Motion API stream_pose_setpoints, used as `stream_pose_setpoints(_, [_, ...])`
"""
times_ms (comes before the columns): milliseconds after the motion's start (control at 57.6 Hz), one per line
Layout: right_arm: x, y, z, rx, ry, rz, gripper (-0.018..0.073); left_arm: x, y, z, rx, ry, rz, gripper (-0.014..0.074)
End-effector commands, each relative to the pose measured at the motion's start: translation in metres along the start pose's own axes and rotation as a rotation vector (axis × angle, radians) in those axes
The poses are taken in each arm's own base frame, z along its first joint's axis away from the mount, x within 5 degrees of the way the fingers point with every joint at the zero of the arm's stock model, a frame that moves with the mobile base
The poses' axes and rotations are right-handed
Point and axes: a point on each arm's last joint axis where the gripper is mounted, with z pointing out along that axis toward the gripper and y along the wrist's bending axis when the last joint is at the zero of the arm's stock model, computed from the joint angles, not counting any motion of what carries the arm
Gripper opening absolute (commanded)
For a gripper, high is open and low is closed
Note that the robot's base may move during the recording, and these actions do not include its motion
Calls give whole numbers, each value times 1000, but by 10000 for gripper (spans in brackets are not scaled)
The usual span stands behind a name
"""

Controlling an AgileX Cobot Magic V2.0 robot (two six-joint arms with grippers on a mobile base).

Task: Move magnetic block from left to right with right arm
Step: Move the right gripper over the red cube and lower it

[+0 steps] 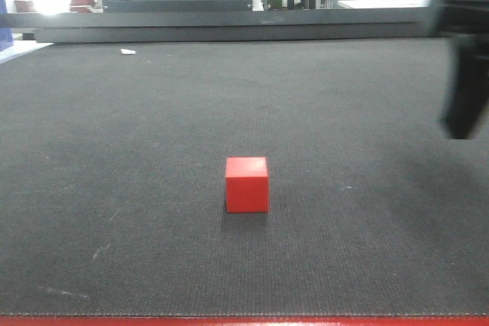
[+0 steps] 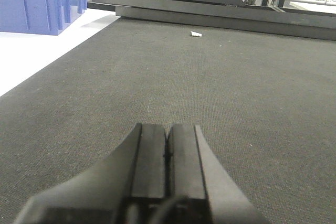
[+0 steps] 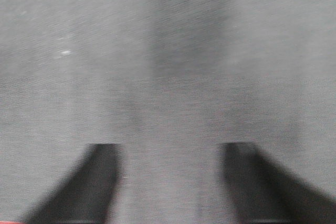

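The magnetic block (image 1: 247, 184), a plain red cube, rests on the dark mat near the front middle in the front view. My right arm (image 1: 466, 74) hangs blurred at the far right edge of that view, well right of the cube and above the mat. In the right wrist view my right gripper (image 3: 171, 153) is open, its two black fingers wide apart over bare mat with nothing between them; the cube is out of that view. My left gripper (image 2: 167, 135) is shut with its pads pressed together, holding nothing.
A dark mat (image 1: 153, 127) covers the table. A small white scrap (image 1: 128, 52) lies far back left. A dark metal frame (image 1: 229, 24) runs along the far edge. A blue bin (image 2: 39, 1) stands on the white surface beyond the mat's left edge.
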Motion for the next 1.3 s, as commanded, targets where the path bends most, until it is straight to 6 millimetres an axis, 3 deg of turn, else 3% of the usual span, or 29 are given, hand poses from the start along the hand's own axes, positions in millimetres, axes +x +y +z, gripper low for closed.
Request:
stream_pose_setpoints(0, [-14,21,-13,-32,-18,25,625,-5,0,-1,2,-85,-5,-117])
stream_pose_setpoints(260, [-33,75,-5,-63,28,9,624,-5,0,-1,2,-85,-5,-117])
stream_pose_setpoints(521, [-41,130,8,-89,109,-54,624,-5,0,-1,2,-85,-5,-117])
stream_pose_setpoints(764, [-41,168,25,-107,145,-100,624,-5,0,-1,2,-85,-5,-117])
stream_pose_setpoints(1059, [-37,178,57,-79,209,-92,624,-5,0,-1,2,-85,-5,-117])
stream_pose_setpoints(1285, [-44,173,63,-74,205,-39,624,-5,0,-1,2,-85,-5,-117])
